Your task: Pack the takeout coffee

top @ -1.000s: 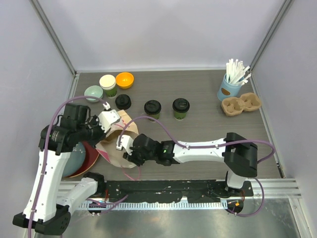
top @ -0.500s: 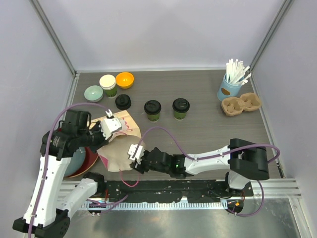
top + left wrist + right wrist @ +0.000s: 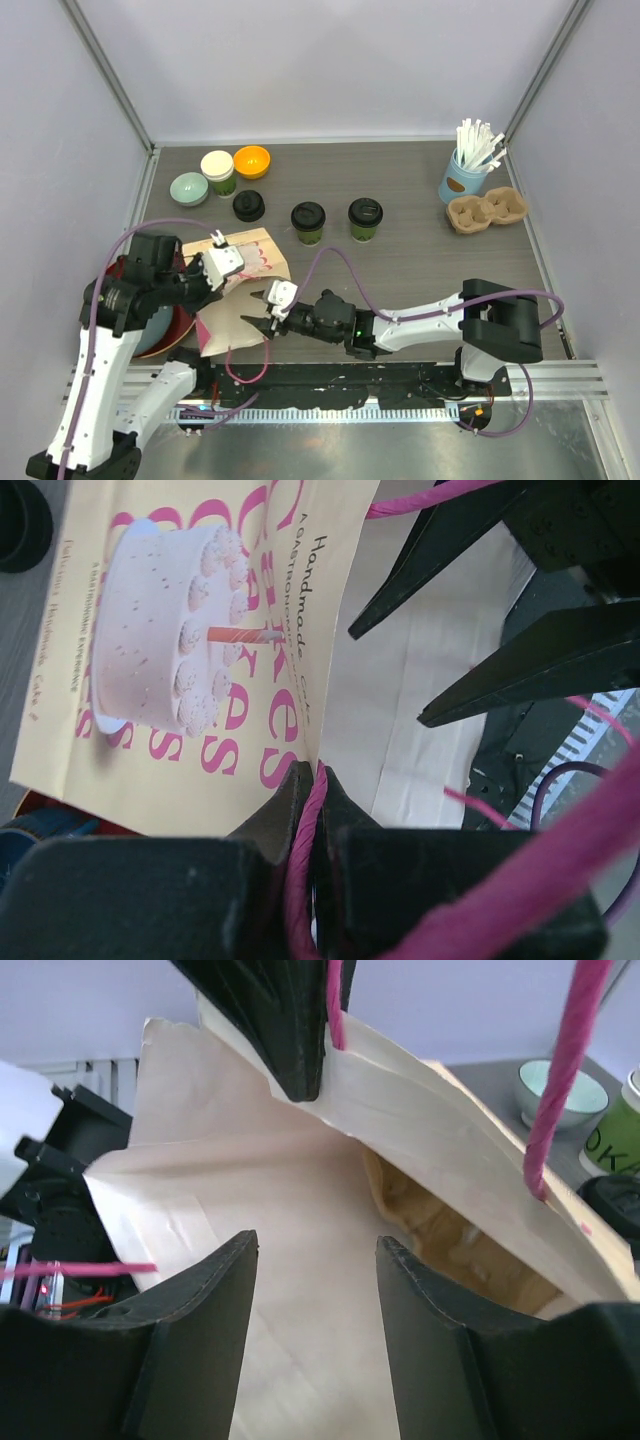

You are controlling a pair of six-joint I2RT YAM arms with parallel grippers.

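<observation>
**Takeout coffee (image 3: 308, 222) out on the table (image 3: 420, 270), paper bag (image 3: 238, 305) gripped at its rim**

Stands as two dark-green cups with black lids on, upright and side by side at mid-table: left-hand cup (image 3: 308, 224) and right-hand cup (image 3: 365, 218), near each other but not touching. Sits beyond the bag, toward the back wall and well apart from it. Touched by neither gripper.

Clamps the bag's upper rim with the left gripper (image 3: 308, 780), fingers pressed together on the paper, with the pink handle cord (image 3: 305, 850) caught between them. Holds the right gripper (image 3: 315, 1245) just over the bag's plain tan side near the front edge, fingers spread with a clear gap and nothing between them.

Shows a cake picture and pink lettering on the bag's printed face. Shows the bag's mouth gaping, with its brown inside visible from the right wrist view.

Shows at back left a loose black lid (image 3: 249, 206), a third green cup with a pale top (image 3: 218, 170), an orange bowl (image 3: 252, 161) and a pale-green bowl (image 3: 188, 188). Shows at back right a light-blue cup of straws (image 3: 463, 180) and, just beside it, a cardboard cup carrier (image 3: 486, 211). Shows stacked plates (image 3: 165, 328) under the left arm, partly hidden.
</observation>
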